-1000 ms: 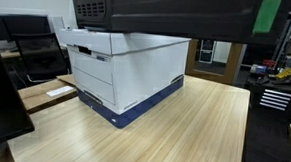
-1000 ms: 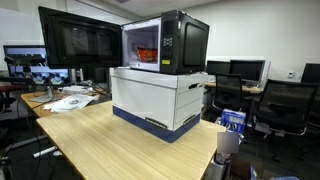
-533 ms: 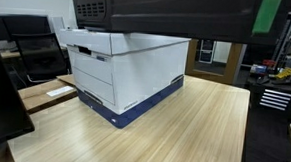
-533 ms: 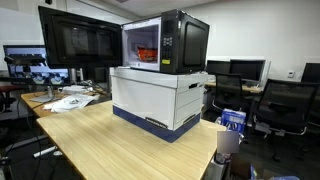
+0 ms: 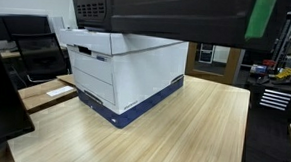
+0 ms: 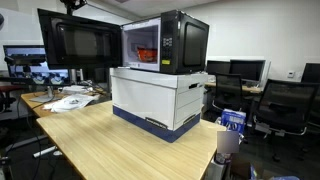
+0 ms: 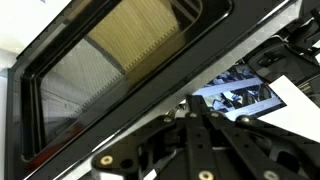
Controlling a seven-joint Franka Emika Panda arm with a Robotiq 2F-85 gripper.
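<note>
A black microwave (image 6: 183, 42) stands on a white cardboard box (image 6: 160, 98) on the wooden table (image 6: 95, 140). Its door (image 6: 80, 45) is swung wide open and the lit cavity (image 6: 145, 48) shows. In the wrist view the door's mesh window (image 7: 120, 50) fills the upper left. My gripper (image 7: 195, 108) is shut, its black fingers (image 7: 205, 140) lying together right beside the door's lower frame edge. Nothing shows between them. In an exterior view only a bit of the arm (image 6: 68, 4) shows above the door's top edge. The same door (image 5: 179, 13) crosses the top of an exterior view.
Papers (image 6: 68, 100) lie on a separate desk behind the table, with monitors (image 6: 22, 62) behind them. Office chairs (image 6: 290, 105) and a small blue-and-white carton (image 6: 233, 122) stand off the table's near corner. A tool cabinet (image 5: 275, 98) is beyond the table.
The open door has shifted slightly: its outer edge has moved a little across the top of an exterior view. The gripper stays shut.
</note>
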